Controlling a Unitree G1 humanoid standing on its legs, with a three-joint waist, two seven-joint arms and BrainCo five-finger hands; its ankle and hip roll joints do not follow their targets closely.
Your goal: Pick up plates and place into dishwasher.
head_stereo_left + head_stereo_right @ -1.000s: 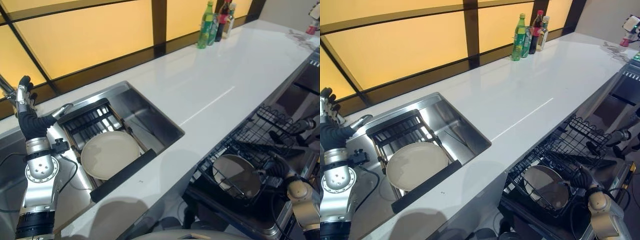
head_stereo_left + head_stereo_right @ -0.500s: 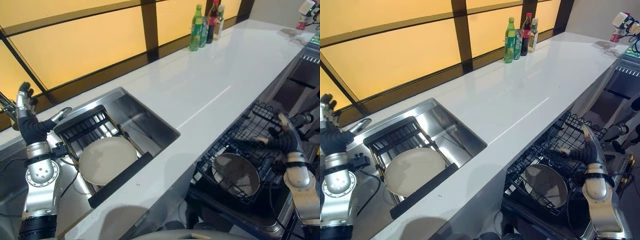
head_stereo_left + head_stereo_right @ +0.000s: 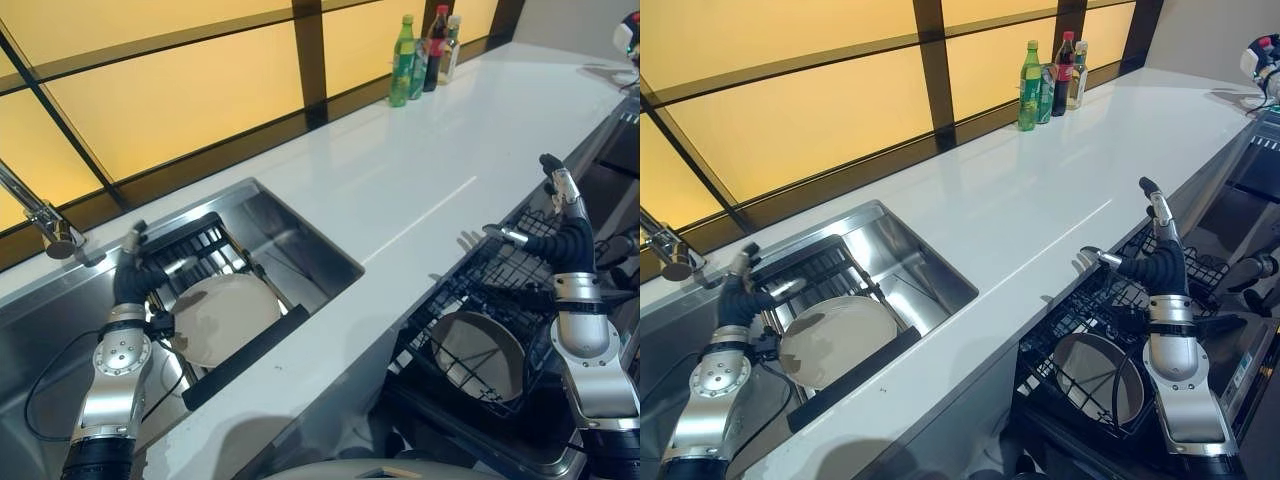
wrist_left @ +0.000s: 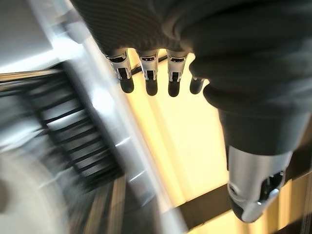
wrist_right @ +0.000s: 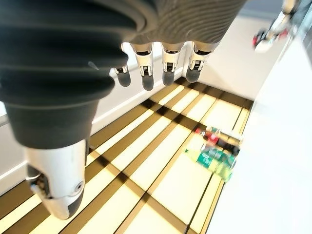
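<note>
Plate [image 3: 225, 317]: in sink [image 3: 300, 245], on dark rack [image 3: 185, 250]. Second plate [image 3: 482, 355]: in dishwasher basket [image 3: 500, 275]. Left hand [image 3: 135, 275]: fingers straight, beside sink plate, empty. Right hand [image 3: 560, 225]: fingers spread, raised above basket, empty. Bottles [image 3: 425, 55]: far end of white surface [image 3: 420, 170].

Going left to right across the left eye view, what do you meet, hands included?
Faucet → left hand → cream plate on the sink rack → bottles at the window → plate in the dishwasher rack → right hand.
</note>
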